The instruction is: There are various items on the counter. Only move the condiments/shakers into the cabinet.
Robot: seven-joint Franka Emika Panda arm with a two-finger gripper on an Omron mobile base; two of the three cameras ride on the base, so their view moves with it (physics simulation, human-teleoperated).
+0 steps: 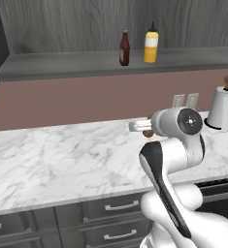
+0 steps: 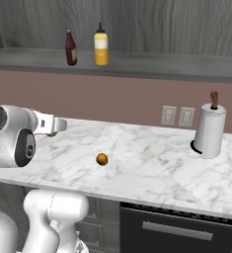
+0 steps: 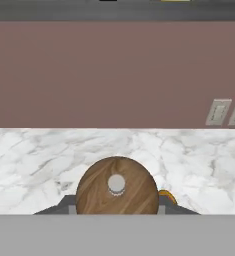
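Two gripper fingers (image 3: 69, 204) press against the left and right sides of the wooden pepper shaker (image 3: 117, 186), gripping it just above the marble counter (image 3: 39, 160). The red-brown sauce bottle (image 1: 124, 47) and yellow squeeze bottle (image 1: 151, 43) stand side by side on the far cabinet ledge (image 1: 62, 63).

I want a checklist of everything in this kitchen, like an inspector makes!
Surface: white marble counter, mostly bare.
Job's things: red-brown sauce bottle and yellow squeeze bottle stand upright on the cabinet ledge; wooden shaker sits between the gripper's fingers.
Clutter: orange fruit and paper towel roll on the counter.
Grippers: gripper shut on the wooden shaker, low over the counter.
Cables: nothing seen.
Surroundings: pink wall with two outlets; drawers below.
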